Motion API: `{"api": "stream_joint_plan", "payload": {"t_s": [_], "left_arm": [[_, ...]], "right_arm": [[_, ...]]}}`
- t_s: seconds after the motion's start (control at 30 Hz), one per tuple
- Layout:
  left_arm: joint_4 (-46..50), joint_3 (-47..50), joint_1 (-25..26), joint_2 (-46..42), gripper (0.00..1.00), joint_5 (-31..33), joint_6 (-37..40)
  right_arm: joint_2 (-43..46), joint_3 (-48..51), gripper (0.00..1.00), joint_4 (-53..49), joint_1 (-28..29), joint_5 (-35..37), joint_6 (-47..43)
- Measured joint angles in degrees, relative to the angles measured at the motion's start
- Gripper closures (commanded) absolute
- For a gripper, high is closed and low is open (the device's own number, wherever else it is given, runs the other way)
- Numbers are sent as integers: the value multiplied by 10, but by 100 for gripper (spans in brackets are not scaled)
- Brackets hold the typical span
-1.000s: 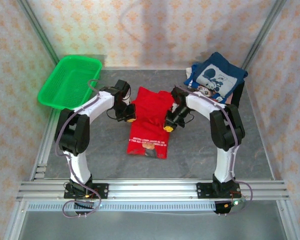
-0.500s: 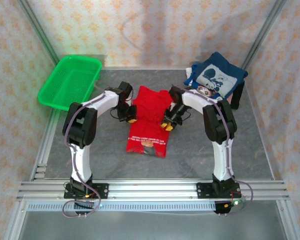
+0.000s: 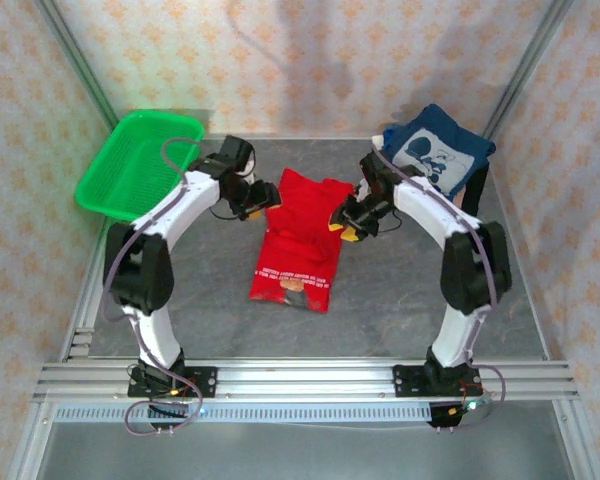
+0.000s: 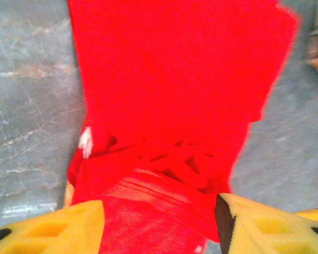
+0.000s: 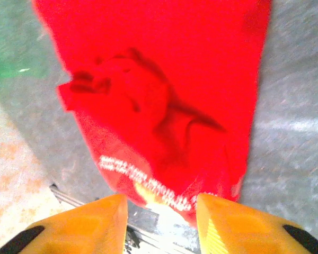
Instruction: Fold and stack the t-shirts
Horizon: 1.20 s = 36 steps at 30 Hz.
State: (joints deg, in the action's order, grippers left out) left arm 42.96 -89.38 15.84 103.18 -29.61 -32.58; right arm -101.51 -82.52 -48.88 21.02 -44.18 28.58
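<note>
Wrist views show left gripper (image 4: 160, 214) and right gripper (image 5: 161, 205) parted over the red tee (image 3: 292, 245) (left wider); top view adds navy tee (image 3: 438, 155) at the far-right corner of the table (image 3: 210, 295).

The red t-shirt (image 5: 164, 79) — its print (image 5: 143, 196) blurred, partly behind yellow fingers (image 5: 79, 227)

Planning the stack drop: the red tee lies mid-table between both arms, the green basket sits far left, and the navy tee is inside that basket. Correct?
One slip: the navy tee is not in the green basket; it lies at the far right corner of the table, as the top external view shows. The red tee is mid-table, the basket far left.
</note>
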Motion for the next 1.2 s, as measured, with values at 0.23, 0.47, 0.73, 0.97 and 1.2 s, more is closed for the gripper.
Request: {"api": "stream_joint_plan", "payload": {"t_s": [0.23, 0.47, 0.73, 0.97, 1.2], "left_arm": [[-17, 94, -1, -143, 41, -10, -6], [-36, 243, -1, -165, 42, -19, -6], [-66, 314, -1, -197, 43, -24, -4], [-77, 383, -1, -223, 43, -23, -6], [-90, 394, -1, -230, 45, -24, -10]], "right_arm": [[95, 152, 98, 116, 111, 16, 90], [87, 249, 100, 252, 137, 66, 181], [17, 247, 100, 375, 126, 123, 232], [-15, 241, 96, 414, 78, 144, 254], [-17, 176, 92, 439, 58, 148, 256]]}}
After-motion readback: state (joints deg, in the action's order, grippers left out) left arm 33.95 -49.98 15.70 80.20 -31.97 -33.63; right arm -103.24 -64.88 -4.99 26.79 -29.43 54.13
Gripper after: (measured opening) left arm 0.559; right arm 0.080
